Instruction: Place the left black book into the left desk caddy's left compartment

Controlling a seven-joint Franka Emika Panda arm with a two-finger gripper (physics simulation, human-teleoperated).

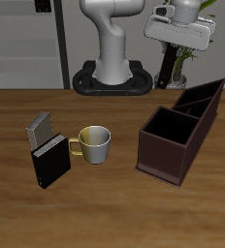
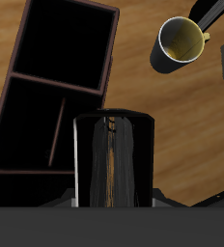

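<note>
From the exterior view, I have the gripper (image 1: 171, 60) raised at twelve o'clock of the desk caddy (image 1: 178, 132), clenched on the left black book (image 1: 168, 68), hanging upright for a slot drop. In the wrist view, the book (image 2: 112, 159) hangs beside the caddy (image 2: 46, 96); its compartments look empty. The mug (image 2: 181, 42) is empty too.

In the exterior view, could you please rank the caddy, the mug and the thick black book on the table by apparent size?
Largest to smallest:
1. The caddy, clearly the biggest.
2. The thick black book.
3. The mug.
The book and mug look close in size, so their order is unsure.
</note>
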